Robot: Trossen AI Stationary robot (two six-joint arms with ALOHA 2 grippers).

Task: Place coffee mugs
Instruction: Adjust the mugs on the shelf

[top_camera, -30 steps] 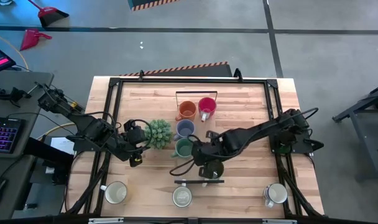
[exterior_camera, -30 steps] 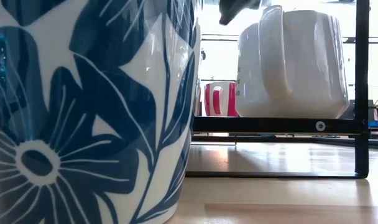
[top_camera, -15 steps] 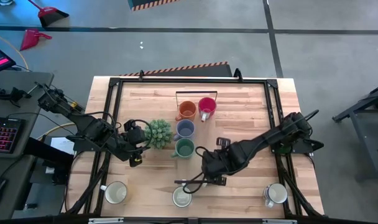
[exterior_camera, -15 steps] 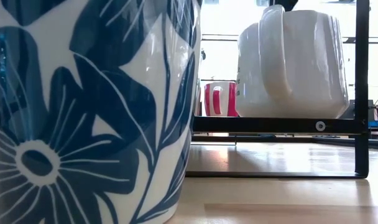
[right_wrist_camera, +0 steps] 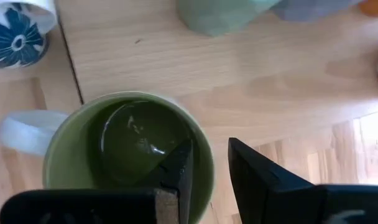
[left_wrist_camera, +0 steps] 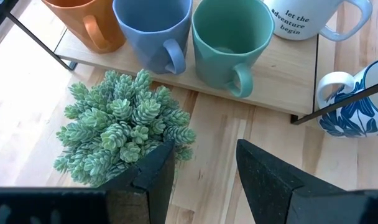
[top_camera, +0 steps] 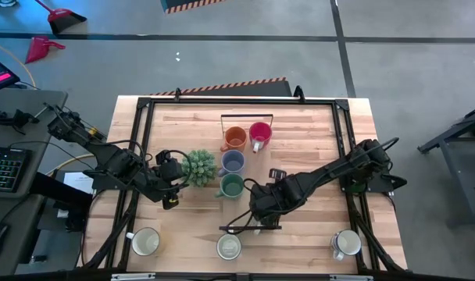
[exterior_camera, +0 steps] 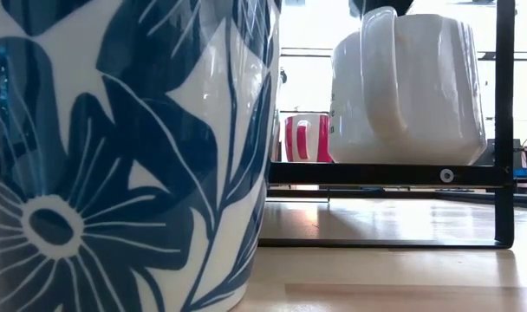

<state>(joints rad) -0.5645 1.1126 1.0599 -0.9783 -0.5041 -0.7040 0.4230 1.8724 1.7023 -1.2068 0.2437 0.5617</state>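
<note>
Mugs first, from the high view: take the spiky potted plant (top_camera: 199, 167) as your landmark. Four mugs sit in two rows just on its far-from-left-arm side: orange mug (top_camera: 234, 139) and pink-red mug (top_camera: 260, 134) in the back row, lavender-blue mug (top_camera: 233, 161) and teal-green mug (top_camera: 232, 185) right beside the plant. Three white mugs wait along the table's near edge: one (top_camera: 146, 241) below the plant, a patterned one (top_camera: 229, 247) at centre, one (top_camera: 347, 243) well off towards the right arm. The right gripper (top_camera: 262, 213) hangs beyond the teal-green mug from the plant; the left gripper (top_camera: 173, 178) waits touching or just beside the plant.

Low view: blue-flowered white mug (exterior_camera: 129, 156) fills the near field. Behind it another white mug (exterior_camera: 408, 91) sits above a black rack bar (exterior_camera: 393, 173), with the pink-red one far back.

Left wrist view: its fingers (left_wrist_camera: 153, 174) stand spread, empty, with the plant just ahead and orange, lavender-blue and teal-green mugs lined on a wooden board (left_wrist_camera: 282, 78).

Right wrist view: one finger (right_wrist_camera: 179, 174) reaches inside the olive-green mug (right_wrist_camera: 127, 149), the other outside, not yet pinching its rim.

Your tally, as a judgement: four look placed, the olive-green one is not yet in hand, at least three whites remain.
</note>
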